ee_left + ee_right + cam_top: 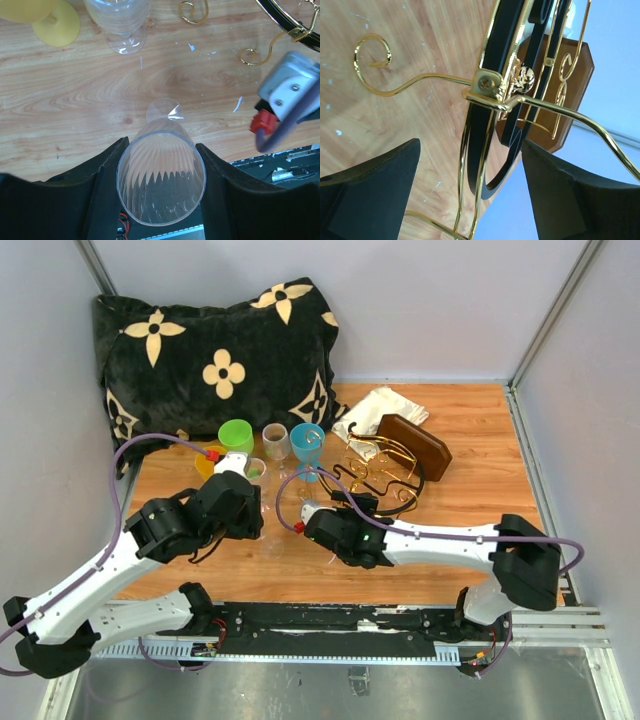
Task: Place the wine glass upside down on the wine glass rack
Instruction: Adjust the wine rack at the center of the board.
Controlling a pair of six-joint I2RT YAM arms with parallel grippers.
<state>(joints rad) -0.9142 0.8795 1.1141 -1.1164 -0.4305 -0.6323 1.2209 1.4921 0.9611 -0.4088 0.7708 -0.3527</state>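
Note:
The wine glass (162,175), clear and ribbed, is held by its bowl between my left gripper's (161,145) fingers. Its open rim faces the camera and its foot points down at the table. In the top view it is a faint shape (272,535) beside my left gripper (262,520). The wine glass rack (385,465) lies tipped on its side, with its brown base at the back right. My right gripper (470,145) is open, with the rack's black ring and gold wires (490,100) between its fingers. In the top view this gripper (358,508) sits at the rack's near left.
A yellow glass (205,465), a green cup (236,435), a greyish glass (276,440), a blue glass (307,440) and another clear glass (122,25) stand behind the grippers. A black flowered pillow (200,350) and a white cloth (375,410) lie at the back.

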